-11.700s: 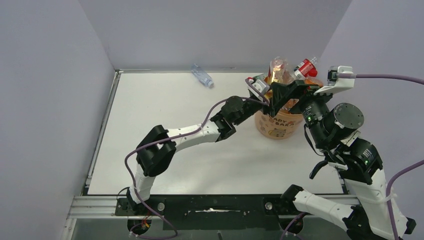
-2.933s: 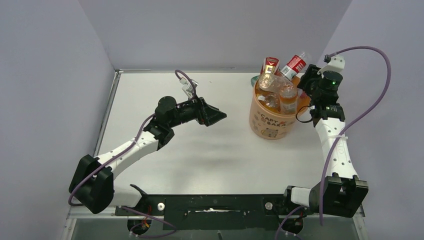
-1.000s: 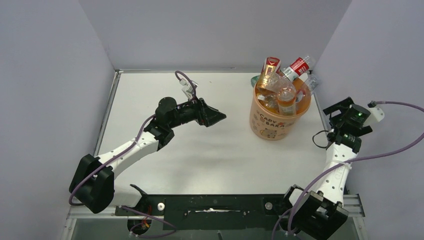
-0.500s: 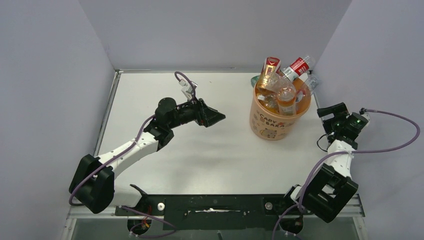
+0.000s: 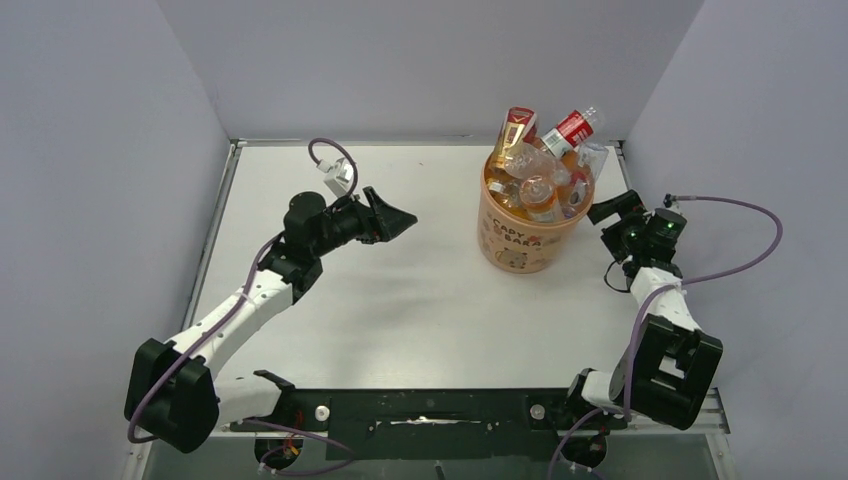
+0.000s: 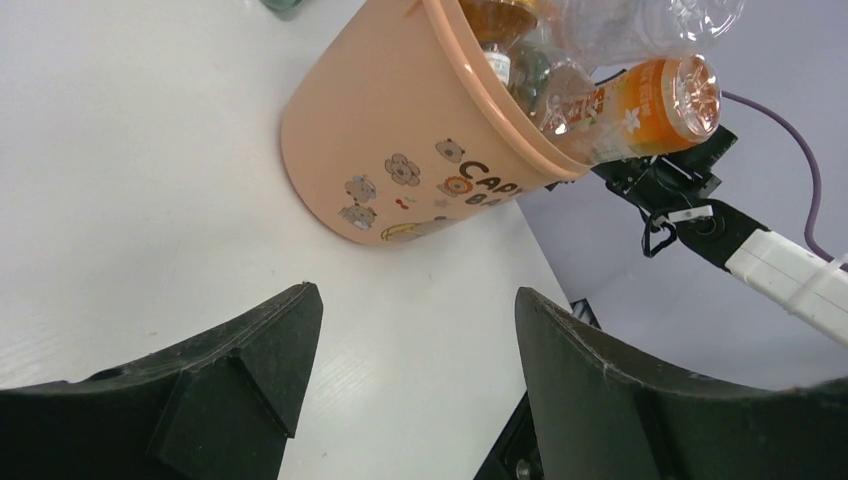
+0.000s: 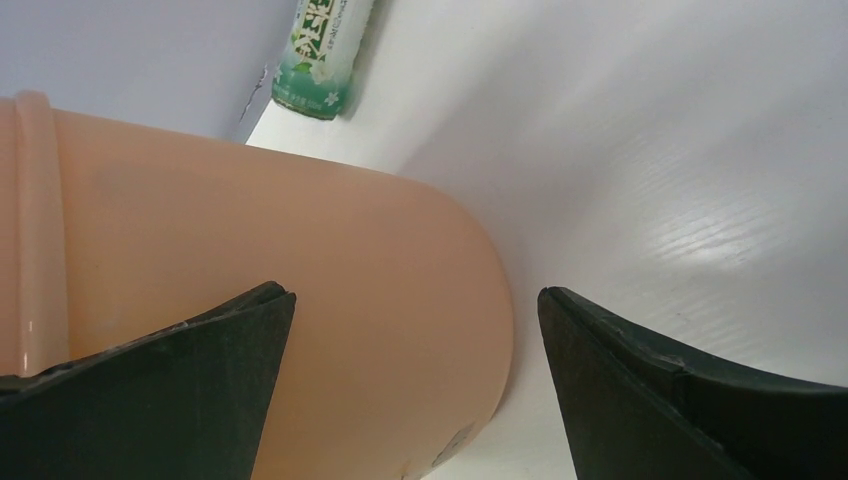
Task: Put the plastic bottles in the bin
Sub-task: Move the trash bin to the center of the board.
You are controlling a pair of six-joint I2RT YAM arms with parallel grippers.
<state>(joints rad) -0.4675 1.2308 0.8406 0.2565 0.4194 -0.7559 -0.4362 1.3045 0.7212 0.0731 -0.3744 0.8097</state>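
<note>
Nearest the arm bases, the worktop carried no bottle that the overhead view showed. Out on the left, the left tool hung above the worktop with its fingers spread wide and nothing between them, aimed across at the bin from well apart. Over on the right, the right tool was low and just beside the bin's wall, fingers also spread wide and carrying nothing; whether a finger touched the wall could not be told.

And the bin itself was heaped! The plastic bottles stood piled above the rim, a red-labelled bottle poking up at the back and an orange bottle leaning out over the edge.

Farthest off, though, a green-labelled bottle lay on the worktop behind the bin, close to the back wall. By the look of it the job was nearly finished, with that one straggler left to fetch, and the overhanging orange bottle looked liable to topple out if the bin got bumped.
</note>
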